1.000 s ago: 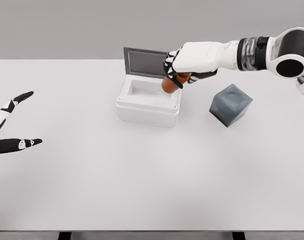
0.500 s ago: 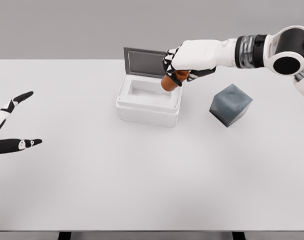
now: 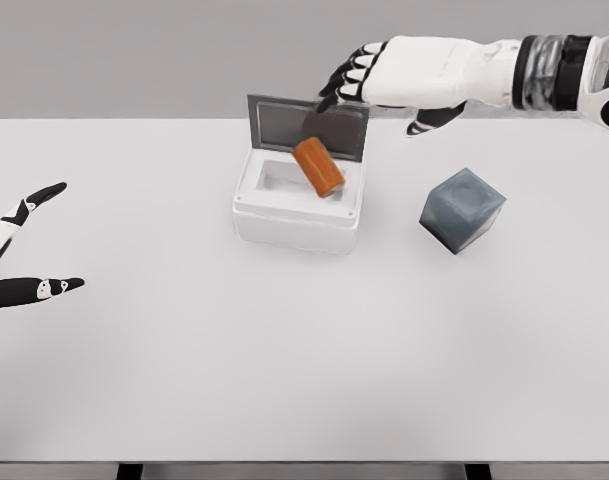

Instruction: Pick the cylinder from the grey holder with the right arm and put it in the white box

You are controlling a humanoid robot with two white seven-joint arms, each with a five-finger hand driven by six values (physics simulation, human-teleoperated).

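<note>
Right hand [image 3: 404, 75] fingers spread, holding nothing, above the white box [image 3: 298, 210]. Orange cylinder [image 3: 318, 167] tilted over the box opening. Left hand [image 3: 19, 250] open at table edge.

white-shelled arms and hands, black-jointed fingers [image 3: 346, 78], grey-and-black banded right wrist [image 3: 544, 72]

head view | high, angled down, facing forward | whole table [image 3: 284, 380] in frame

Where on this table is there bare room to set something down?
Bare: the wide front of the white table, and the stretch between the resting left hand and the open white box. Crowded: the back right, with box, orange cylinder, grey cube holder and raised right hand.
</note>
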